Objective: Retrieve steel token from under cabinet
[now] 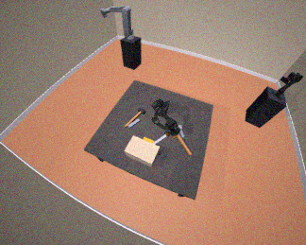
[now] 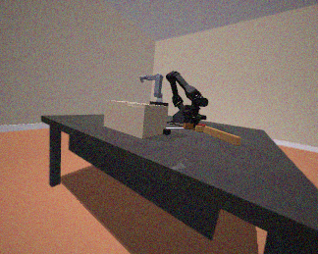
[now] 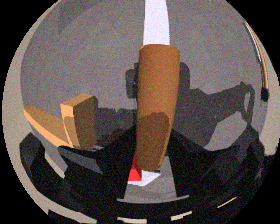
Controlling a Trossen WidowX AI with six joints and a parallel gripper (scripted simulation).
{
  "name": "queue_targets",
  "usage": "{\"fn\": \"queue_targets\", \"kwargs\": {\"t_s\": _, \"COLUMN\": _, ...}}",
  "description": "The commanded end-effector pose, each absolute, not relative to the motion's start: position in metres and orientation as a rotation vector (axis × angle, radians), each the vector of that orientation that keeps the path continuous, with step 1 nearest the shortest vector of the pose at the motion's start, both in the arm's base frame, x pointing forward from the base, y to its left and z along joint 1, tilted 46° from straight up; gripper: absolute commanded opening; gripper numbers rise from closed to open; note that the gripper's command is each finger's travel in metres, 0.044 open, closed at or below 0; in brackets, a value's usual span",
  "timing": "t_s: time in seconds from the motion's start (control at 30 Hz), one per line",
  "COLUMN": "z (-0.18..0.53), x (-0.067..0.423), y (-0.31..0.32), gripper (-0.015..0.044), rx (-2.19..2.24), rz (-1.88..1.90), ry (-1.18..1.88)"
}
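Note:
My gripper [image 1: 171, 132] [image 2: 187, 124] [image 3: 151, 130] is shut on the brown handle of a long tool with a pale flat blade [image 1: 161, 138] [image 2: 174, 127] [image 3: 157, 22]. The blade points toward the cabinet [image 1: 142, 150] [image 2: 132, 119], a beige box. In the top view its far end is close to the cabinet's front side; whether it touches or is under the cabinet cannot be told. A yellow patch [image 1: 148, 140] shows beside the cabinet's front edge. The steel token cannot be made out in any view, and the vent slots are not visible.
A long wooden piece [image 1: 184, 145] [image 2: 224, 134] [image 3: 80, 122] lies beside the gripper. A red piece [image 3: 134, 174] and a white piece [image 3: 145, 178] show below the handle. A hammer [image 1: 133, 118] and a pale bar [image 1: 134, 123] lie across the dark table [image 1: 112, 138] [image 2: 225, 163].

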State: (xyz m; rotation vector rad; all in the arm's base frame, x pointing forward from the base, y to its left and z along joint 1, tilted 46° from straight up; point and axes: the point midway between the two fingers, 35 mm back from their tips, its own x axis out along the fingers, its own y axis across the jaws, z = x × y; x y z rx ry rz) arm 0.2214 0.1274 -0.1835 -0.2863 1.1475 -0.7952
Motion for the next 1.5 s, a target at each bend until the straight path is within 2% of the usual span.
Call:
{"fn": "queue_targets", "kwargs": {"t_s": 0.0, "z": -0.187, "x": 0.222, "y": 0.132, "gripper": 0.0, "rx": -0.286, "rz": -0.79, "ry": 1.142}}
{"fn": "queue_targets", "kwargs": {"t_s": 0.97, "z": -0.173, "x": 0.253, "y": 0.126, "gripper": 0.0, "rx": -0.287, "rz": -0.792, "ry": 1.14}}
{"fn": "queue_targets", "kwargs": {"t_s": 1.2, "z": -0.175, "x": 0.25, "y": 0.124, "gripper": 0.0184, "rx": -0.294, "rz": -0.797, "ry": 1.142}}
{"fn": "queue_targets", "kwargs": {"t_s": 1.23, "z": -0.175, "x": 0.25, "y": 0.124, "gripper": 0.02, "rx": -0.294, "rz": -0.797, "ry": 1.142}}
{"fn": "queue_targets", "kwargs": {"t_s": 1.37, "z": -0.175, "x": 0.25, "y": 0.124, "gripper": 0.02, "rx": -0.293, "rz": -0.797, "ry": 1.142}}
{"fn": "queue_targets", "kwargs": {"t_s": 1.47, "z": -0.175, "x": 0.25, "y": 0.124, "gripper": 0.027, "rx": -0.29, "rz": -0.79, "ry": 1.141}}
